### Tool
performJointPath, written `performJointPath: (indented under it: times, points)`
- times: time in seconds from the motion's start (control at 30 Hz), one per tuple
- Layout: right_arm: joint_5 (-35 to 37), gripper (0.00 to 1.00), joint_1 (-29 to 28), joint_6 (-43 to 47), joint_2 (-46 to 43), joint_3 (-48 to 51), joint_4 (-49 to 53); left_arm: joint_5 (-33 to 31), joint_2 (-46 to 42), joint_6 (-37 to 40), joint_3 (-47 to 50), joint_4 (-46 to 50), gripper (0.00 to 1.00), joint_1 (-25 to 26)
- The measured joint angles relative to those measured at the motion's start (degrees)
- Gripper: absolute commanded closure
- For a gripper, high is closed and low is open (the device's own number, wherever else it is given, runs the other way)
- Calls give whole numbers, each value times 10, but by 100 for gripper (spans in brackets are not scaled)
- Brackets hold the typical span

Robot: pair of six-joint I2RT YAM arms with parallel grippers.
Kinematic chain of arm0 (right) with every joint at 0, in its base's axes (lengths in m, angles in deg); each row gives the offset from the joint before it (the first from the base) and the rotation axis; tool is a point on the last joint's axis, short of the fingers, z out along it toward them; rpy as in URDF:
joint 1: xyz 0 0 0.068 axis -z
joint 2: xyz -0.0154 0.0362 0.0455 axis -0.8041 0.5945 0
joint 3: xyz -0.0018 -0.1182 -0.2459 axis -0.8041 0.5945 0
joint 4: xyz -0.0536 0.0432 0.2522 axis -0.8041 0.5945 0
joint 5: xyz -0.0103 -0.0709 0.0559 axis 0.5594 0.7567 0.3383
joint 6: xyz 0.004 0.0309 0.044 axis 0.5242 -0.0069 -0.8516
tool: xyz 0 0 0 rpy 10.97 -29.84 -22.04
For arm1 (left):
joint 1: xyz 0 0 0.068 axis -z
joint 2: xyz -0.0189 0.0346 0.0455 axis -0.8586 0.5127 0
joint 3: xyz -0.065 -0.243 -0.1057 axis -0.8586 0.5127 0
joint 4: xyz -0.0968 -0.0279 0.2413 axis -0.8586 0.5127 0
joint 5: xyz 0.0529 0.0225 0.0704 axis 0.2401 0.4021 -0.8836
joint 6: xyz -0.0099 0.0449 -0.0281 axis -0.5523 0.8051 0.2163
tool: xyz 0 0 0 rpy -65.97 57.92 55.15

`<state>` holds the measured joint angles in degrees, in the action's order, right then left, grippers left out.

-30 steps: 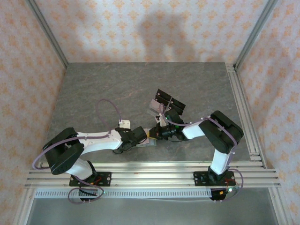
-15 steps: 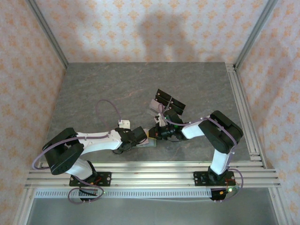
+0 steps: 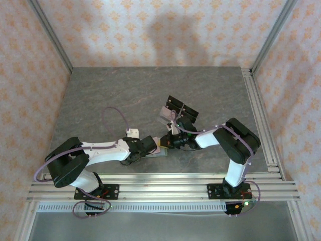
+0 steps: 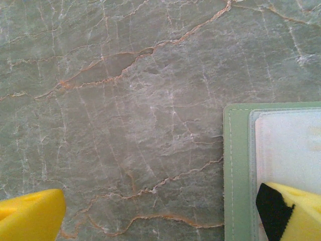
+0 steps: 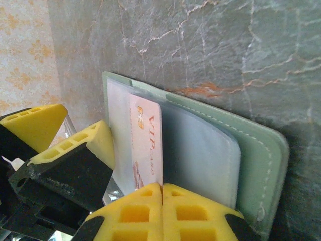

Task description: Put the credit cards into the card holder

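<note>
Pink card at the open wallet, near table (image 4: 125, 100) edge.
Right gripper (image 5: 161, 201) pressed together at credit card (image 5: 148, 145) end; card lies in the open card holder (image 5: 251, 150); left gripper (image 4: 160, 216) spread wide, one finger (image 4: 296, 216) on it.

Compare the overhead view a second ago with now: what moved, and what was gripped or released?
Nothing visibly moved, and nothing was taken hold of or let go. The left pincer stays wide open over the edge of the card holder, and the right pincer stays shut at the pale card in its sleeve.
</note>
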<state>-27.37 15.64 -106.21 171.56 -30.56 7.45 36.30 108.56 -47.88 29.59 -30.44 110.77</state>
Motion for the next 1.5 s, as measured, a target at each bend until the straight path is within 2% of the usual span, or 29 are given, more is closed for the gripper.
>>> performJointPath:
  times: [0.6, 0.97, 1.5]
  points:
    - [1, 100, -19, 8, 0, -10, 30, 0, 0, 0, 0, 0, 0, 0]
    - [25, 100, -23, 1, -3, -10, 31, 0, -2, -2, 2, 0, 0, 2]
    - [61, 100, -26, -58, -15, 26, -31, 0, -2, -2, 3, -3, 0, 2]
